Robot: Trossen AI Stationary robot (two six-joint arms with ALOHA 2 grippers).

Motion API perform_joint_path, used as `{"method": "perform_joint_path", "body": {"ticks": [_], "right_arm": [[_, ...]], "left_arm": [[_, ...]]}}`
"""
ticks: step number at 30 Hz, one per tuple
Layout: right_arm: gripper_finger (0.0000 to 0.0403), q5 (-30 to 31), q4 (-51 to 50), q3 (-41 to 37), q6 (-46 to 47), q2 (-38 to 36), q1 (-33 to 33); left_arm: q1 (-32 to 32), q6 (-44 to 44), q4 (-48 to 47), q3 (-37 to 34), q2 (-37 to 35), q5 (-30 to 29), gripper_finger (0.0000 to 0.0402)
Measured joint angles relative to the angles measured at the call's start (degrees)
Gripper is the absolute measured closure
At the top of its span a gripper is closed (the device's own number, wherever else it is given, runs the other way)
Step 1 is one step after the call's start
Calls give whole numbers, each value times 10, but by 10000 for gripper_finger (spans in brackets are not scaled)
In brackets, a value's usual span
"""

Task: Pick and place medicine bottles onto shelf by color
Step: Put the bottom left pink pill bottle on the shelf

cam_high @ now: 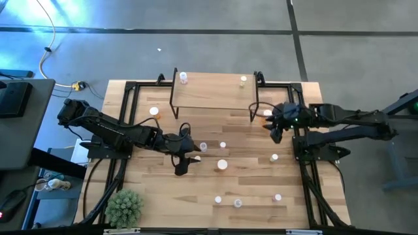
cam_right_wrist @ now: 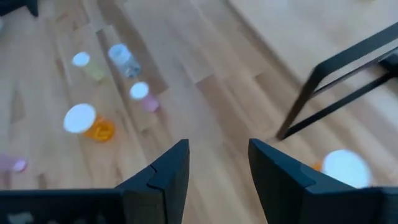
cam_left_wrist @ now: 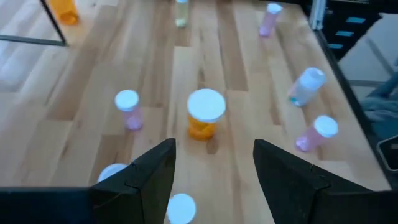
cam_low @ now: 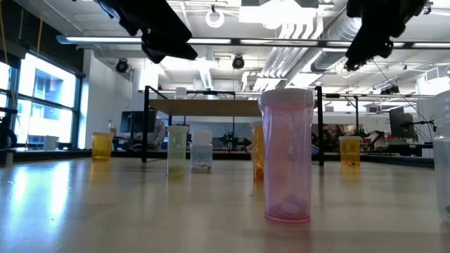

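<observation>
Across the big wooden surface, the shelf stands toward twelve o'clock on thin black legs, with a pale bottle and a yellowish bottle already on its far edge. Most of the medicine bottles are scattered over the middle and the six o'clock side.

Both arms hang above the wood with nothing held. The left gripper is spread open at about nine o'clock from centre, and its wrist view looks down at a slant on the large orange bottle, which stands upright just ahead of the fingers. That looks like the next pick. To do it well, I'd drop squarely over the white cap so the jaws pass on either side, because a pink bottle stands close beside it and could be knocked over.

The right gripper is also open, hovering by the shelf's right leg, with an orange bottle just beside it.

A green spiky plant ball sits at seven o'clock, well clear.
</observation>
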Motion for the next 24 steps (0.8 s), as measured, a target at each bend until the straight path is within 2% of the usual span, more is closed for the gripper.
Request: {"method": "perform_joint_path", "body": {"ticks": [6,9,16,24], "right_arm": [[247,15,52,-42,38,-8,59],[247,39,100,-54,20,-6,86],[247,149,161,-56,-27,-6,134],[247,195,163,-56,-23,0,161]], "left_arm": [[-1,0,6,0,0,48,195],[-10,1,29,0,11,50,195],[-45,35,107,1,49,48,185],[-85,95,189,0,105,48,179]]}}
